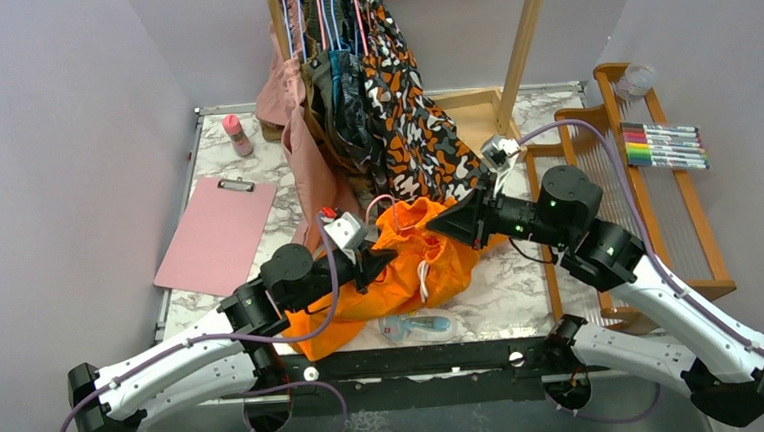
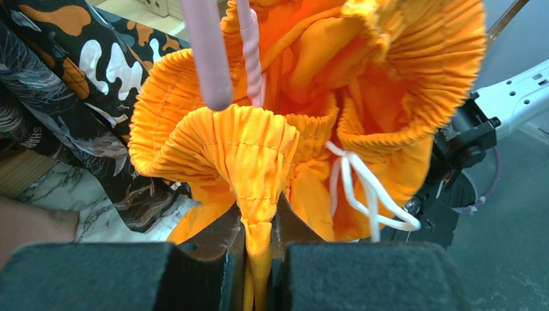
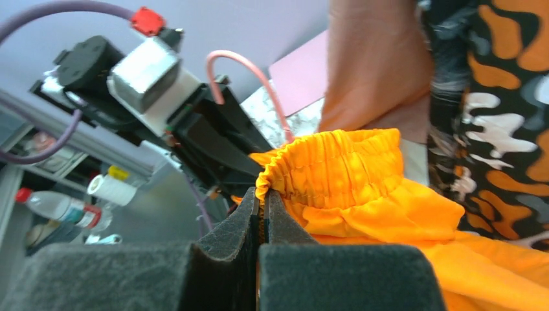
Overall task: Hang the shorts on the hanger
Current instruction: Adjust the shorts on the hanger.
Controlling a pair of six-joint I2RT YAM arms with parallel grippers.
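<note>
Both the left gripper [image 2: 259, 227] and the right gripper [image 3: 262, 208] pinched the shorts [image 1: 443, 262] tight, but the hanger [image 2: 208, 58] only poked inside, so the job looked half done.

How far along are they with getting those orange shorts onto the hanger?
Done: the left jaws and the right jaws each pinch the shorts' waistband, holding it up and open. In hand: the hanger wire dips behind a waistband fold. To do: the shorts' legs lie on the table; nothing hangs from the hanger yet.
</note>
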